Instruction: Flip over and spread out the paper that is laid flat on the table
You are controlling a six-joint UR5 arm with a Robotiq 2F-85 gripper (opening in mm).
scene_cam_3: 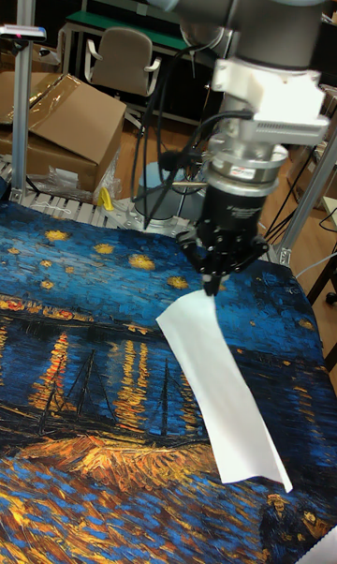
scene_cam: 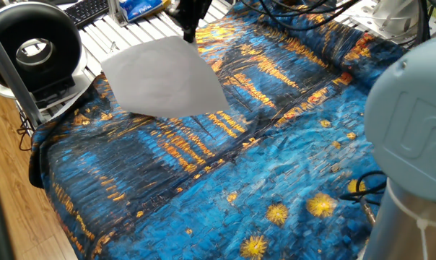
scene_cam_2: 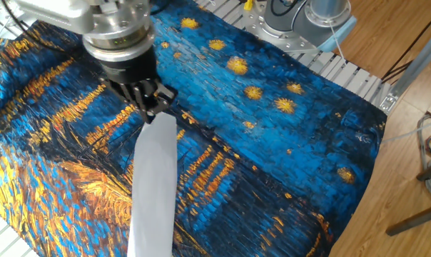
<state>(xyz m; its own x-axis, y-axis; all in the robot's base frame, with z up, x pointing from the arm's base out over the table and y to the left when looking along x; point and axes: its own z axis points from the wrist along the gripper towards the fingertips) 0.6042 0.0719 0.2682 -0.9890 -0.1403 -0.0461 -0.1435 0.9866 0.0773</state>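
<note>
The paper (scene_cam: 164, 79) is a plain white sheet held up off the table (scene_cam: 276, 173) by one corner. My gripper (scene_cam_2: 150, 108) is shut on that top corner, and the sheet hangs down and away from it. In the other fixed view the paper (scene_cam_2: 153, 182) shows nearly edge-on as a long white strip. The tall fixed view has the gripper (scene_cam_3: 212, 288) pinching the upper end of the paper (scene_cam_3: 225, 391), whose lower end lies near the blue and orange cloth (scene_cam_3: 84, 377).
A black round fan (scene_cam: 34, 50) stands at the table's left corner beside a white slatted surface (scene_cam: 102, 32) with a keyboard. The arm's grey base (scene_cam: 409, 152) fills the right foreground. Cardboard boxes (scene_cam_3: 56, 124) and a chair sit behind the table.
</note>
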